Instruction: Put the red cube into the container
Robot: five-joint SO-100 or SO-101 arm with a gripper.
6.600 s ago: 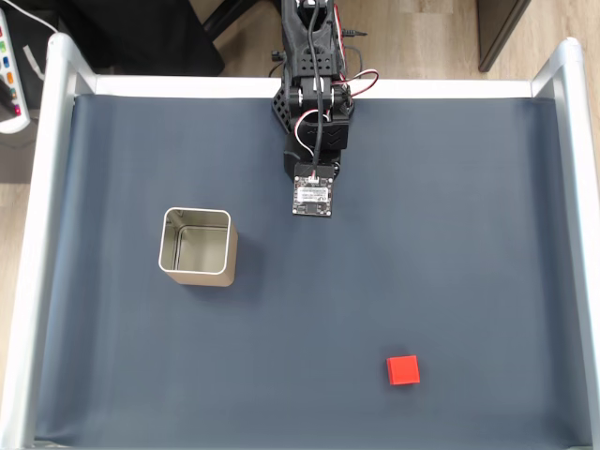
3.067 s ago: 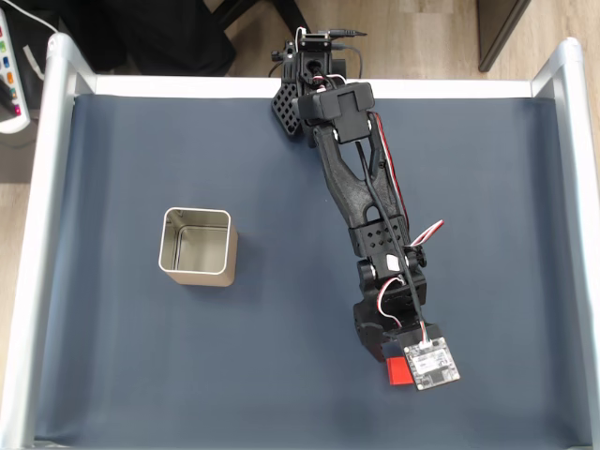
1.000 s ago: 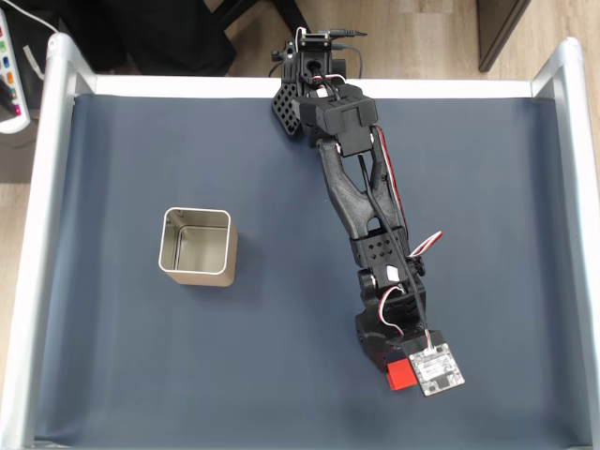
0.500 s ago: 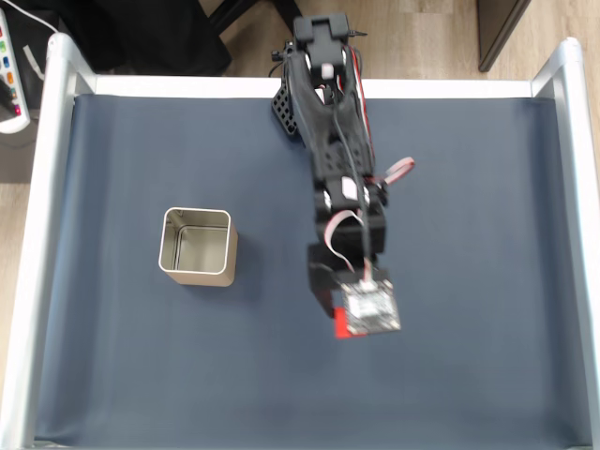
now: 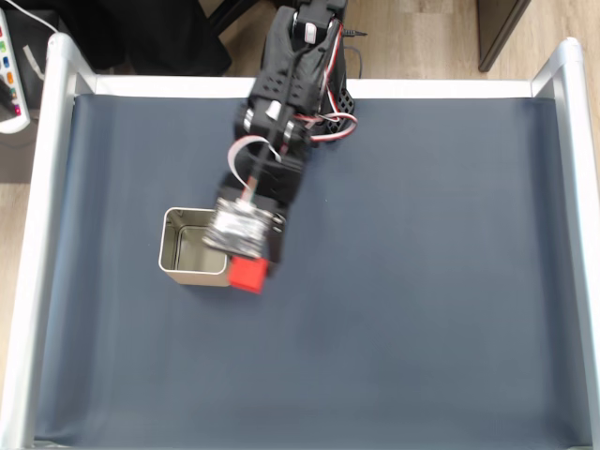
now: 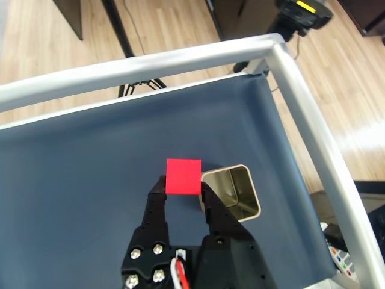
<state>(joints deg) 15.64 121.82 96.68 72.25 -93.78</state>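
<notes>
Fixed view: arm reaches over the dark surface (image 5: 422, 281); red cube (image 5: 248, 274) rides just off the container (image 5: 178, 267), at its right edge, not inside. Wrist view: claw (image 6: 182, 194) clamped on the red cube (image 6: 183, 176), container (image 6: 236, 190) just beside it. Pickup looks done; centring over the opening and release remain.

Black plastic arm (image 5: 281, 122); red, white and black servo cables; end effector (image 6: 182, 188) with two black fingers fastened by silver screws.
</notes>
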